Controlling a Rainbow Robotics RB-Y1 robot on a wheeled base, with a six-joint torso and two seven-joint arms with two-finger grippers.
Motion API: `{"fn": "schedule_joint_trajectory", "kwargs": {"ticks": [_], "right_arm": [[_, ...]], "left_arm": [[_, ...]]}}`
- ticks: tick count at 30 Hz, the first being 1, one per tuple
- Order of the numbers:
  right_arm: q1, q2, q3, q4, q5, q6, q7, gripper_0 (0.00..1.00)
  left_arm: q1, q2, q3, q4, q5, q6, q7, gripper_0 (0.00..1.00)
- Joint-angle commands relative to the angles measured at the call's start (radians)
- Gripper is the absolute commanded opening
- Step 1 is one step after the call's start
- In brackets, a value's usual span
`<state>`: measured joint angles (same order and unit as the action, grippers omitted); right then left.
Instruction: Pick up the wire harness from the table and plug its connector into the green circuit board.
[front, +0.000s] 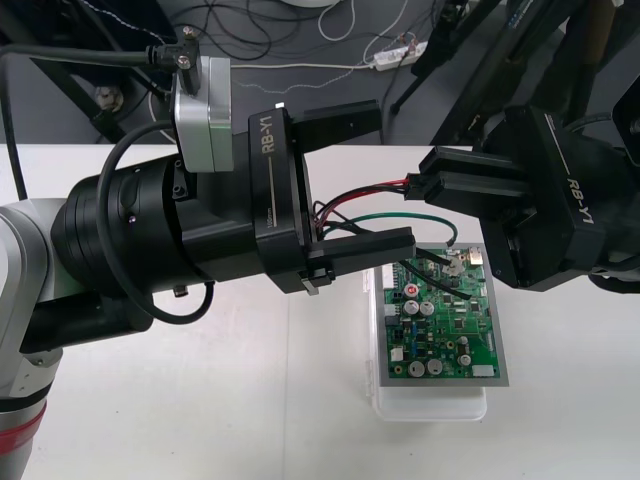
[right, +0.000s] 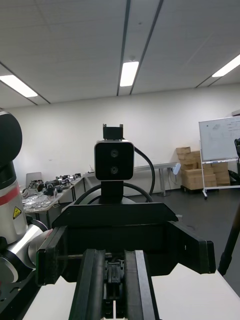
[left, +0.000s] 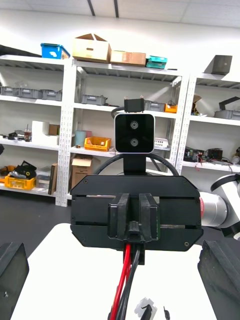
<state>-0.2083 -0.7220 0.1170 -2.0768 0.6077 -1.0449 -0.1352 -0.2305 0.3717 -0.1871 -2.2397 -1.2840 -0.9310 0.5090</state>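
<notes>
Over the board's (front: 440, 325) far edge, the right gripper (front: 425, 188) pinches the harness (front: 400, 214); the left gripper (front: 394, 178) has its fingers spread. Slack may snag the board.

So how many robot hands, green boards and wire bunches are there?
Hands: 2, the left hand open, the right hand shut on the harness
Green board: 1
Harness: 1
Total: 4

Left gripper (front: 395, 179), right gripper (front: 420, 180): black, lettered RB-Y1; white wrist camera (front: 205, 105).
</notes>
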Motion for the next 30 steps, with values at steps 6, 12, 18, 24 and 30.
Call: {"fn": "schedule_joint_trajectory", "kwargs": {"ticks": [6,12,18,24,30], "right_arm": [[0.009,0.013,-0.022,-0.032,-0.025,-0.009,0.066,0.00],[0.009,0.013,-0.022,-0.032,-0.025,-0.010,0.069,0.00],[0.009,0.013,-0.023,-0.031,-0.025,-0.012,0.069,0.00],[0.009,0.013,-0.022,-0.032,-0.025,-0.017,0.069,0.00],[0.009,0.013,-0.022,-0.031,-0.025,-0.017,0.069,0.00]], "left_arm": [[-0.040,0.012,-0.035,-0.003,0.014,-0.029,0.055,1.00],[-0.044,0.013,-0.045,0.000,0.012,-0.028,0.060,1.00],[-0.055,0.012,-0.051,0.012,0.012,-0.028,0.060,0.86],[-0.064,0.013,-0.057,0.023,0.014,-0.028,0.060,0.74],[-0.070,0.012,-0.058,0.029,0.012,-0.028,0.060,0.68]]}}
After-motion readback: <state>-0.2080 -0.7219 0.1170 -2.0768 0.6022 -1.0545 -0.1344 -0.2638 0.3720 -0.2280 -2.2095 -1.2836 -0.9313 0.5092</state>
